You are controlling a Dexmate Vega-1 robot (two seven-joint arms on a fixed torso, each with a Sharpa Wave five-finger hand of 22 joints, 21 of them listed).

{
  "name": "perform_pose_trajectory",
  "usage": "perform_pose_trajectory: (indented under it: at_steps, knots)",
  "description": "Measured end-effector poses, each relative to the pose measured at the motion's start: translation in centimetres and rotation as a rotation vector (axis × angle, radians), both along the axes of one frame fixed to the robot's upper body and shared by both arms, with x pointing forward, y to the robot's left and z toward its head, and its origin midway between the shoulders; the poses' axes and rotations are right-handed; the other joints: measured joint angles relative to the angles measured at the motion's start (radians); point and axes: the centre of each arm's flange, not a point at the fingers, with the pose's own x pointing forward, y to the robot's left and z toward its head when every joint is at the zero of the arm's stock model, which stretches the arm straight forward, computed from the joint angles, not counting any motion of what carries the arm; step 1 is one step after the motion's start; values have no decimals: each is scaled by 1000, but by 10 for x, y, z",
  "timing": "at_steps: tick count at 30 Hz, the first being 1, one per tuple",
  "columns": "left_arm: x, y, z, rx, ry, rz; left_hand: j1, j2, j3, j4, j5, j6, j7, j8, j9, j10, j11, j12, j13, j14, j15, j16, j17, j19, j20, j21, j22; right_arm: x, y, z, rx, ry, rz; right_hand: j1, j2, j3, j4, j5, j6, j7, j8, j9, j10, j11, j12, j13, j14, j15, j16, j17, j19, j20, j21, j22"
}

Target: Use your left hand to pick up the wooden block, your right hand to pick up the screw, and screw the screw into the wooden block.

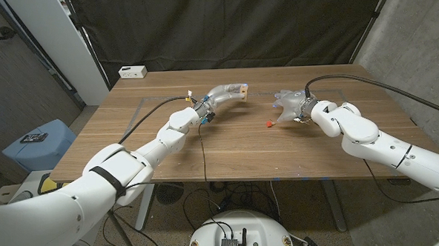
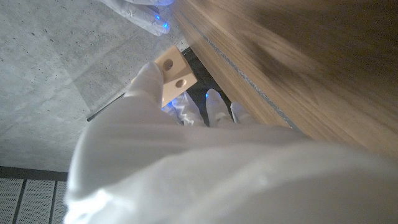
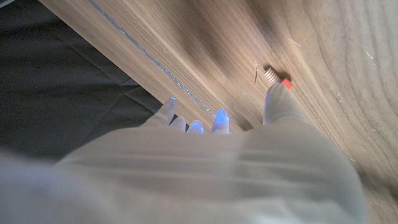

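1. Left hand point(image 1: 222, 95) grips the wooden block point(image 1: 242, 88), raised above the table point(image 1: 228, 148) near centre.
2. Right hand point(image 1: 289, 105) holds nothing, fingers apart; one fingertip point(image 3: 275, 102) hovers near the red-headed screw point(image 1: 269, 124) lying at its 8 o'clock.
3. Risk: any contact may roll the screw away.
4. Left wrist view alone reveals the block's two holes.

pale wooden block point(image 2: 173, 76), red-capped screw point(image 3: 278, 78)

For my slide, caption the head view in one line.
Left hand holds the wooden block aloft; right hand hovers near the red-headed screw.
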Motion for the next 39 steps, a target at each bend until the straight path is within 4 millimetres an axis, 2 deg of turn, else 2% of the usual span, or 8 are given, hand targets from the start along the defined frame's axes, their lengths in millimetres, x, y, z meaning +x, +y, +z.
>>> perform_pose_trajectory:
  at_steps: [9,22,27,39]
  knots:
    - [-1,0,0,1,0,-1,3,3,0,0,0,0,0,0,1,-1,1,0,0,0,0,0,0,0,0,0,0,2,6,-2,-12,11,17,11,-4,4,4,0,-2,-9,0,0,-4,-4,0,0,0,0,0,0,2,13,0,0]
    - [-2,-1,-1,13,0,2,5,5,-1,-1,0,0,0,-1,1,-3,0,-2,0,0,0,0,0,0,0,0,0,7,11,-2,6,42,59,34,-15,7,1,4,2,-12,0,0,-9,-9,-4,0,0,0,0,0,2,12,0,0]
    - [-1,-1,-2,18,2,4,5,5,-1,-1,0,0,0,0,1,-3,0,-2,0,0,0,0,0,0,0,0,0,8,12,-2,14,48,70,46,-17,7,1,4,20,-9,13,5,-9,-9,-4,0,0,0,0,0,2,12,0,0]
    - [-1,-2,-1,26,3,6,5,5,-1,-1,0,3,-4,6,0,-3,0,-4,0,0,0,0,0,0,0,0,0,9,14,-3,25,52,93,64,-25,12,3,4,45,-12,25,6,-9,-9,-4,0,0,0,0,0,2,12,0,0]
